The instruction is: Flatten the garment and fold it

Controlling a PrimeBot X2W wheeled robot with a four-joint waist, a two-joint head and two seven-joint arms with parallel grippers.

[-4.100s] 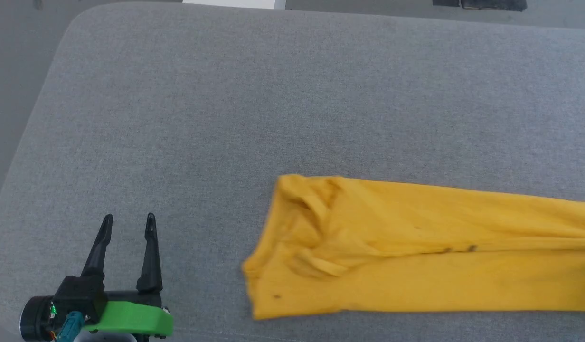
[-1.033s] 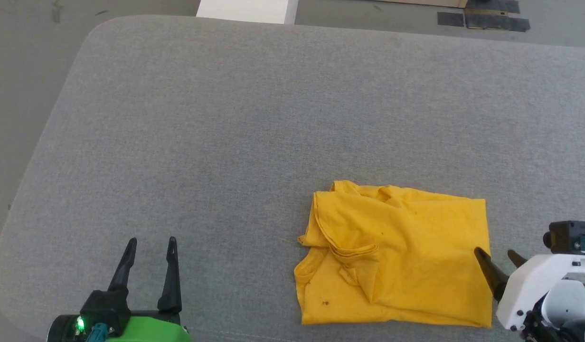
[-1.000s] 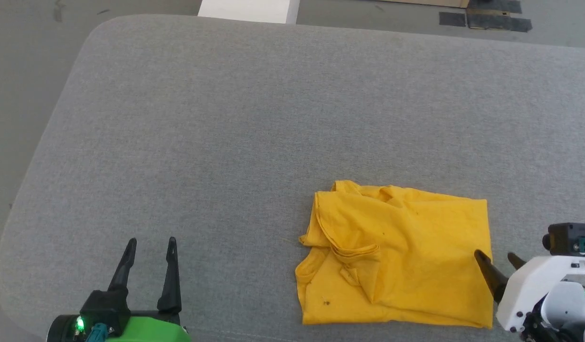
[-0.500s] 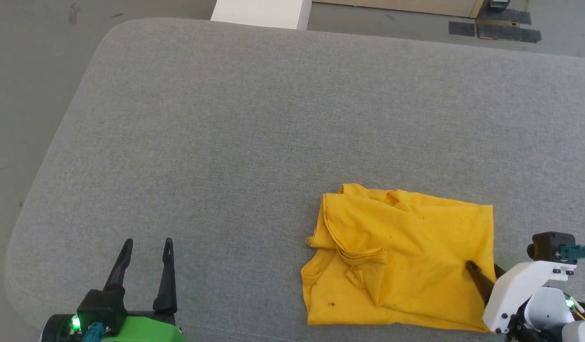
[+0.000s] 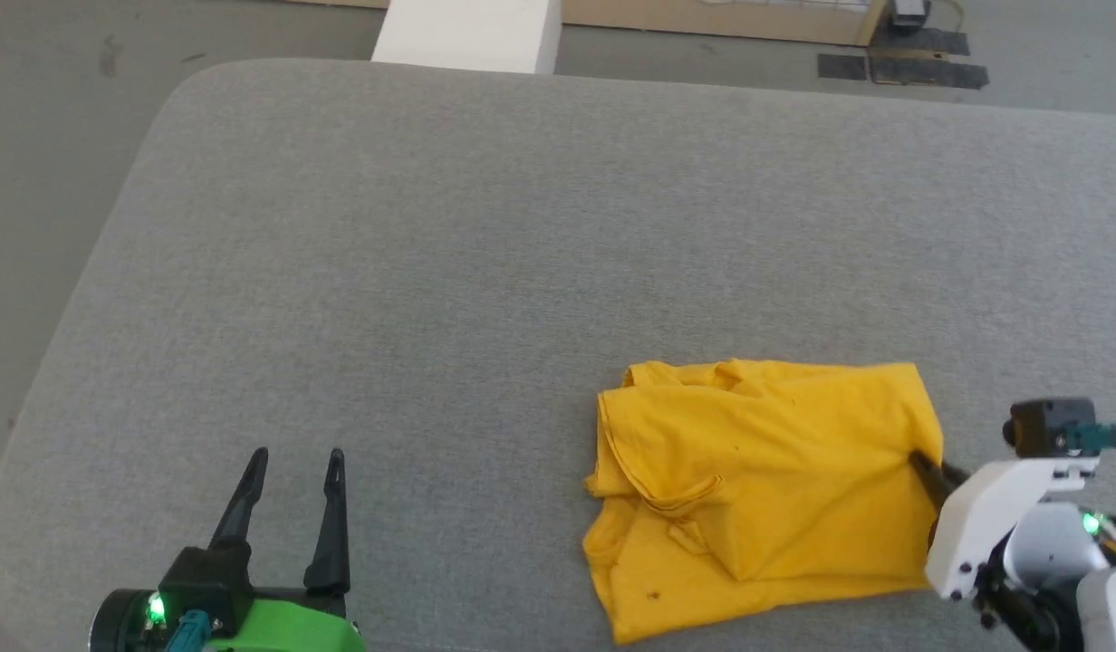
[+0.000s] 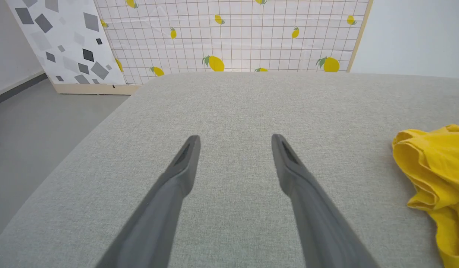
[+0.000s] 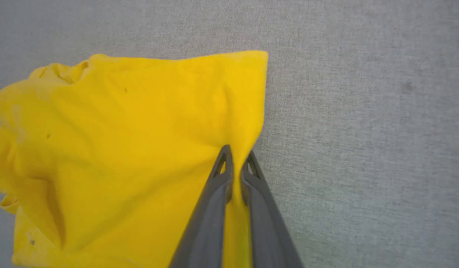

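garment (image 5: pixel 766 489): rumpled yellow cloth, lying on grey woven tabletop (image 5: pixel 431 272); right gripper (image 7: pixel 237 150) pinching its edge; left gripper (image 6: pixel 235 137) gaping, empty.

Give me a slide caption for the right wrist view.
Right gripper pinches the edge of the rumpled yellow T-shirt lying on the grey table.

Your garment (image 5: pixel 766 489): bright yellow, plain side up, folded into a rough, wrinkled rectangle. Lies on the grey padded table (image 5: pixel 485 254), front right. Right edge puckered upward.
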